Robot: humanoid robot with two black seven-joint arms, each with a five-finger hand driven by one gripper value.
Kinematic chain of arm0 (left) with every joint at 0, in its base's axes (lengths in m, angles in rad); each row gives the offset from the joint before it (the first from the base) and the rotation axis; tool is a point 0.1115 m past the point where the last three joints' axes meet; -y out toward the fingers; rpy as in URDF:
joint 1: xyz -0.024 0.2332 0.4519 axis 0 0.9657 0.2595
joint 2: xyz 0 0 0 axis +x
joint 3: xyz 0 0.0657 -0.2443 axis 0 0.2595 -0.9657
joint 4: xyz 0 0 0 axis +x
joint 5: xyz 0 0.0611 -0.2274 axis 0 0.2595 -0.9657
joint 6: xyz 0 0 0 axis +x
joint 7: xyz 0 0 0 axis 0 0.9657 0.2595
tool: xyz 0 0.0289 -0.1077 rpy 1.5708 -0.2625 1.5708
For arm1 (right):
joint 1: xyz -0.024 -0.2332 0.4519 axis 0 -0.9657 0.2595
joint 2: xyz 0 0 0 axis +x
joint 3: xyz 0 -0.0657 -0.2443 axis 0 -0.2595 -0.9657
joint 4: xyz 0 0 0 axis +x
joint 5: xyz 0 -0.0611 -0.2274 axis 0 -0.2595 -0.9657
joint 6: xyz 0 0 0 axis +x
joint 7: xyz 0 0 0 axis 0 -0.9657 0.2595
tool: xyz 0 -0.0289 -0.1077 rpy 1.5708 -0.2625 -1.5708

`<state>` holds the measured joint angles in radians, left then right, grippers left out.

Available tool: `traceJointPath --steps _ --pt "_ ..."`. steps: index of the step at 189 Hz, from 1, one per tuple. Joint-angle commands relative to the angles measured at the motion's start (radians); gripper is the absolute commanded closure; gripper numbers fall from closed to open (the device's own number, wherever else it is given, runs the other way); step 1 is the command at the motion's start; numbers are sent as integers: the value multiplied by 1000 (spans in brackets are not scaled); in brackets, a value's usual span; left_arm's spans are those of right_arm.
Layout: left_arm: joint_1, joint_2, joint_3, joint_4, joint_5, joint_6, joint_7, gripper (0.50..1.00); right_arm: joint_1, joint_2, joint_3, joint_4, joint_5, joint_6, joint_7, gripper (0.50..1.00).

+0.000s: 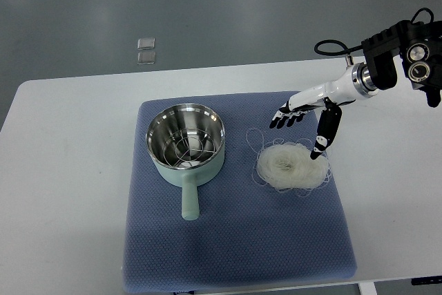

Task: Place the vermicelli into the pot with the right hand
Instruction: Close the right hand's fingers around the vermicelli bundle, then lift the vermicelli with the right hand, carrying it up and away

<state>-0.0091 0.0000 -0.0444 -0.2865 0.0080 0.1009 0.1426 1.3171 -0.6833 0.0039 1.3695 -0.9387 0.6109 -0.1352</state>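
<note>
Blue mat (pixel 235 240) fills the near part of the white bench (pixel 62 170), with the pot (pixel 186 143) on its left half, handle pointing toward the camera. Right of the pot, the vermicelli (pixel 291 164) sits in a loose pale nest on the mat. Right hand (pixel 304 119) hovers just above its far edge, fingers spread and holding nothing, thumb pointing down at the nest's right rim.

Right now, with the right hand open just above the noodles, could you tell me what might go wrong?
The vermicelli is a loose nest with stray loops, so strands may slip from the right hand or trail on the blue mat. The pot is narrow, so part may drape over its rim.
</note>
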Motion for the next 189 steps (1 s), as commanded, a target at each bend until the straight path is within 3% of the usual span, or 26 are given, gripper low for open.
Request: traceJointPath --steps 1,74,152,166,189 --pt "0 0 0 1 1 -1 0 500 -47 8 27 0 -3 0 0 576" --pt "0 0 0 0 0 0 0 500 -160 39 28 -9 -54 -177 3 579" --pt "0 0 0 1 0 0 0 500 -265 70 51 -52 -126 -250 8 585" --pt "0 0 0 1 0 0 0 500 -277 70 53 -52 -138 -264 9 605" --pt "0 0 0 1 0 0 0 500 -297 71 51 -53 -149 -269 14 752"
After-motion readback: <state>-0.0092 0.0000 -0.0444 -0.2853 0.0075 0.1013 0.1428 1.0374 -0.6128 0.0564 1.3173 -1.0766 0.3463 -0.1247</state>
